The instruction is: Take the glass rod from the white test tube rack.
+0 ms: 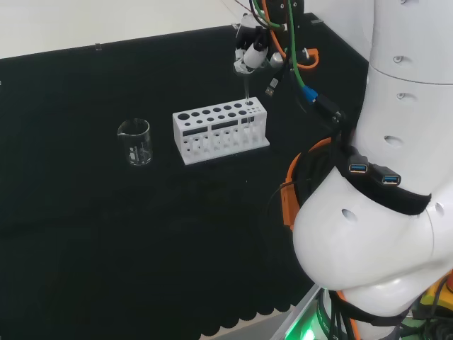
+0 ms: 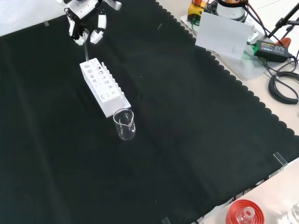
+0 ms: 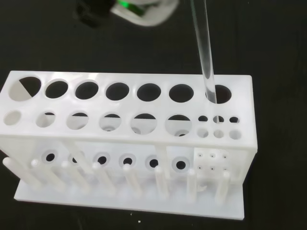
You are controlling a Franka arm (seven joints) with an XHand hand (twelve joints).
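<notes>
The white test tube rack [image 1: 219, 131] [image 2: 105, 88] [image 3: 129, 139] stands on the black cloth. A clear glass rod [image 1: 246, 88] [image 2: 87, 52] [image 3: 205, 57] stands nearly upright, its lower end in the large end hole of the rack's back row. The hand [image 1: 252, 51] [image 2: 87, 25] hangs directly above that end of the rack, its fingers curled in on the rod's top. In the wrist view the rod's tip still sits inside the hole.
A clear glass beaker [image 1: 134, 142] [image 2: 124, 125] stands upright just off the rack's other end. In the front view a red ribbed stand [image 2: 244, 213] sits at the cloth's near edge, with a white box [image 2: 224, 33] and cables [image 2: 282, 86] beyond the right edge.
</notes>
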